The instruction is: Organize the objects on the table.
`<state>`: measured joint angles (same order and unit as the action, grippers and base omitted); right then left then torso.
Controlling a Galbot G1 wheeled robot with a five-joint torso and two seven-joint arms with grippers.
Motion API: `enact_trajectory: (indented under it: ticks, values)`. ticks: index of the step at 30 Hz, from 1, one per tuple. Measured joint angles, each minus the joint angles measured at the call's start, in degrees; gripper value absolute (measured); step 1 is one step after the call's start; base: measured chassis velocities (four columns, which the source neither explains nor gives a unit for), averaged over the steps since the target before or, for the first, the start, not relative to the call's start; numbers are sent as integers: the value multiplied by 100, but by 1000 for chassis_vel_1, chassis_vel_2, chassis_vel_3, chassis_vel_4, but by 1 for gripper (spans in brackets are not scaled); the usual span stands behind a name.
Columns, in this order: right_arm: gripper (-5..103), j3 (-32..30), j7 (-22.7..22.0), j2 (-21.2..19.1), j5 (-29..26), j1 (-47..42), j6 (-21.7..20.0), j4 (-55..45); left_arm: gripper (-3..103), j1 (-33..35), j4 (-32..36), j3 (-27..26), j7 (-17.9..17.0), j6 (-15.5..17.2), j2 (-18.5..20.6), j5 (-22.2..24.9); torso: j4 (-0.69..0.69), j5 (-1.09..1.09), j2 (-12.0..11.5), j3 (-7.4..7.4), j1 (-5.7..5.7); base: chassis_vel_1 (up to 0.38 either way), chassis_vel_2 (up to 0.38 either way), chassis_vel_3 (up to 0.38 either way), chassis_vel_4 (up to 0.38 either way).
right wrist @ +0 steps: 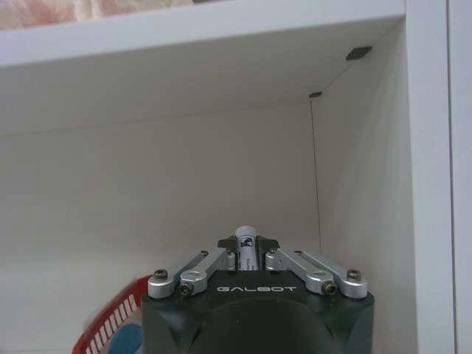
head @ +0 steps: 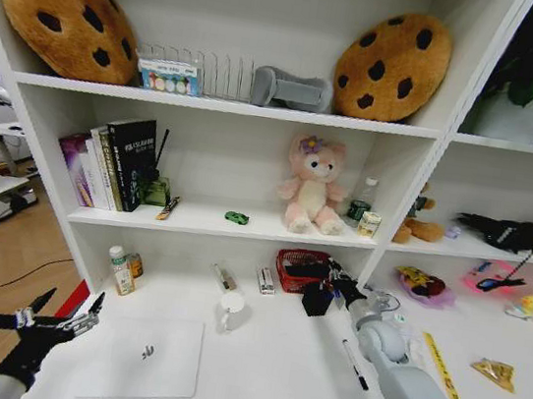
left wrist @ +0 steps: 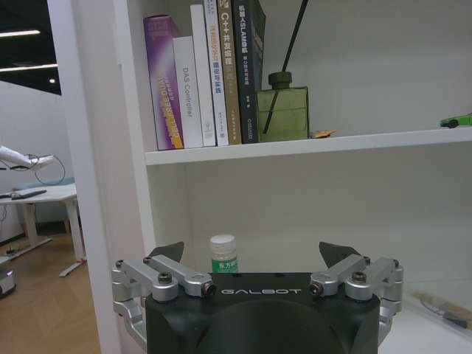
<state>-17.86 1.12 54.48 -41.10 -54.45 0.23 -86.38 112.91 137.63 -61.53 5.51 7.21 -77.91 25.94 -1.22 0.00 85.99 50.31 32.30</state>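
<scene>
My right gripper [head: 317, 296] pinches a small white tube [right wrist: 245, 249], probably a marker, beside the red basket [head: 299, 264]. Left gripper [head: 62, 315] hangs spread, empty, nearer the laptop [head: 142, 358].

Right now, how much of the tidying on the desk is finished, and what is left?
The laptop lies closed on the desk, and the green toy car sits on the shelf. In hand: the right gripper is shut on a small white item beside the red basket. The left gripper waits open. Left: a black pen on the desk.
</scene>
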Motion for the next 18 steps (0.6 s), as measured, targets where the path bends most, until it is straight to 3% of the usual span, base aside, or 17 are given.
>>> enact_trajectory:
  ticks: [18]
  values:
    - [13, 310, -33, 242, 171, 446, 127, 421, 100, 0, 0, 0, 0, 0, 0, 0, 0, 0, 1, 0, 0, 0, 0, 0, 0]
